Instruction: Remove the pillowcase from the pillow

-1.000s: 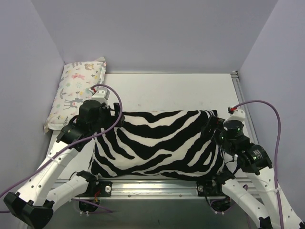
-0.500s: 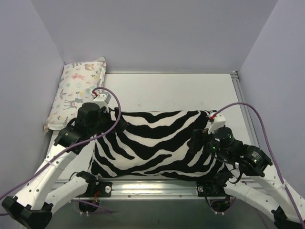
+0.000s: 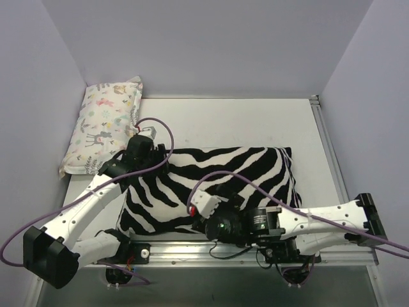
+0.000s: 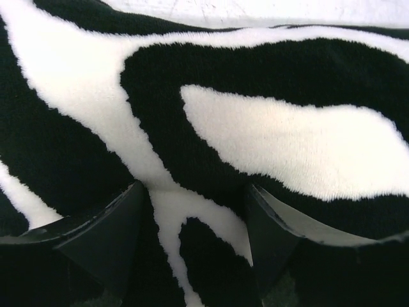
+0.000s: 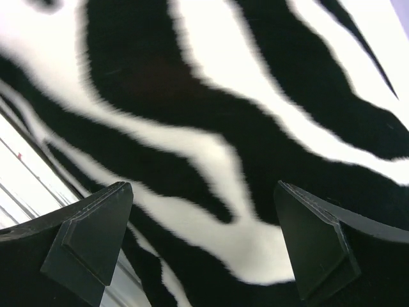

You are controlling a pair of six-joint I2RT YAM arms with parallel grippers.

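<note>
The pillowcase (image 3: 217, 182) lies zebra side up across the middle of the table, stuffed full. The pillow is hidden inside it. My left gripper (image 3: 155, 158) is at the far left corner of the pillowcase. In the left wrist view the left gripper (image 4: 193, 188) presses down into the plush pillowcase (image 4: 268, 128); its jaws stand apart with a ridge of fabric between them. My right gripper (image 3: 214, 214) hangs over the near edge of the pillowcase, left of centre. In the right wrist view the right gripper (image 5: 203, 185) is wide open just above the stripes (image 5: 211, 115), not touching them.
A small pastel animal-print pillow (image 3: 105, 125) leans in the far left corner against the wall. A metal rail (image 3: 192, 249) runs along the table's near edge, also seen as the rail (image 5: 25, 166) in the right wrist view. Walls stand on three sides. The right arm (image 3: 319, 214) stretches across the front.
The right arm has swung from the pillowcase's right end leftward along its near edge. The left gripper has shifted onto the far left corner and its jaws have narrowed.
</note>
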